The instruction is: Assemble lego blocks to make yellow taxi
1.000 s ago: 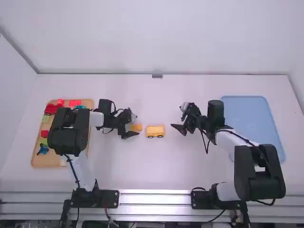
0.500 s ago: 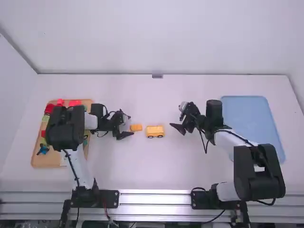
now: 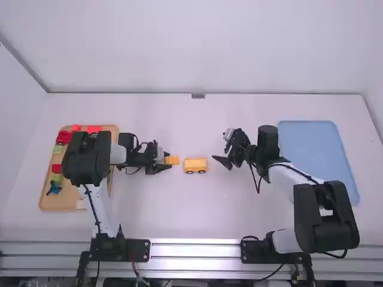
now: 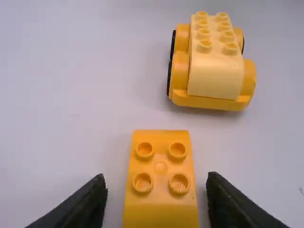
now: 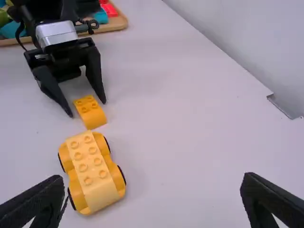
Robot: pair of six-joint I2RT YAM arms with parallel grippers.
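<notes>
yellow plastic four-stud block [image 4: 160, 183] is straddled, ungripped, by parted left gripper [image 4: 156, 178], presumably for pickup; widely spread right gripper [image 5: 153, 178] is unloaded.

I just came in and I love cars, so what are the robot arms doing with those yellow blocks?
They're building a yellow toy taxi. The left gripper has its open fingers on either side of a small yellow block, but isn't squeezing it. A yellow car piece with wheels sits on the table close by, not joined to that block. The right gripper is open and empty.
</notes>
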